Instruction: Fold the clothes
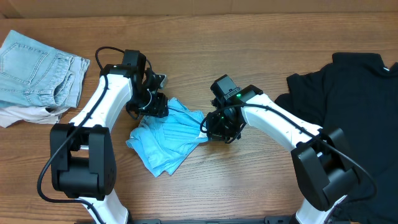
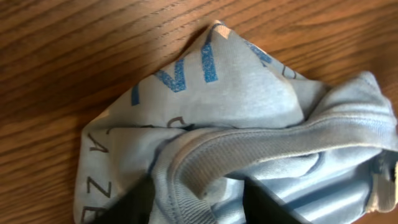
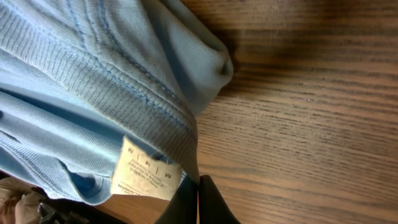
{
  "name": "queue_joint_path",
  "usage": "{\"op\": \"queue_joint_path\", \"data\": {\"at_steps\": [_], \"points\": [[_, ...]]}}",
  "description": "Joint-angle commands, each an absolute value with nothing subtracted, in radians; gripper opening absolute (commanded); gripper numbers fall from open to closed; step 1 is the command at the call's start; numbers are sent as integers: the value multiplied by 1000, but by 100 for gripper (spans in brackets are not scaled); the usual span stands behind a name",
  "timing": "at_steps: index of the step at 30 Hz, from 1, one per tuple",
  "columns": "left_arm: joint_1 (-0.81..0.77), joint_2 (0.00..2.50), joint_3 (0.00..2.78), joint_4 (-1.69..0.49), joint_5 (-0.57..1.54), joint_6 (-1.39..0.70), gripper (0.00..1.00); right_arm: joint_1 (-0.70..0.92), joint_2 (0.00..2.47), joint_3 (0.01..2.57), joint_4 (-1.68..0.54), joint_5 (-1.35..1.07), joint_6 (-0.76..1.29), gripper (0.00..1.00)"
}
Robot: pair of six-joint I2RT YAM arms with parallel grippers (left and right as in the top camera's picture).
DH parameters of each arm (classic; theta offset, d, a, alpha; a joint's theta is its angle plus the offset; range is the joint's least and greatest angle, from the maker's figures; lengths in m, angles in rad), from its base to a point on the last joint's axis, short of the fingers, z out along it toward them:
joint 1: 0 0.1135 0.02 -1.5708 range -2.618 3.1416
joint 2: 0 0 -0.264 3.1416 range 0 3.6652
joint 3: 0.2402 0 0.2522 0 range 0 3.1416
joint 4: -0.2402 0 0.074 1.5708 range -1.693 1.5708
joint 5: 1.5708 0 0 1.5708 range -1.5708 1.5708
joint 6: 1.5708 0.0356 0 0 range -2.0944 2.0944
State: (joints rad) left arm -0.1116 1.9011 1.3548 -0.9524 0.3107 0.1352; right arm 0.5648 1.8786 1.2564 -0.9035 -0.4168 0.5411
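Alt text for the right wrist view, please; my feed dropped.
A sky-blue T-shirt fills the left, its ribbed collar carrying a white size tag. The right gripper is shut at the bottom edge by the tag, with wooden table at right.

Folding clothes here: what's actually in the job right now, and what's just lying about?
In the job:
blue T-shirt
left fingers, astride its collar
right fingers, shut on its edge

Lying about, untouched:
black T-shirt, by the right arm
denim piece, far left
off-white piece, under the denim
These are clothes too, so probably queued.
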Motion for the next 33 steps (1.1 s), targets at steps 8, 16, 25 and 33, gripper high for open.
{"op": "queue_joint_path", "data": {"at_steps": [8, 16, 25, 33], "points": [[-118, 1903, 1349, -910, 255, 157, 19, 562, 1880, 1279, -899, -379, 523, 4], [-118, 1902, 1390, -1020, 281, 131, 4, 562, 1880, 1279, -900, -359, 524, 4], [-173, 1902, 1575, -1426, 355, 134, 4, 560, 1880, 1279, -884, -324, 552, 4], [-269, 1902, 1572, -1494, 351, 121, 4, 530, 1880, 1279, -889, -314, 581, 9]]}}
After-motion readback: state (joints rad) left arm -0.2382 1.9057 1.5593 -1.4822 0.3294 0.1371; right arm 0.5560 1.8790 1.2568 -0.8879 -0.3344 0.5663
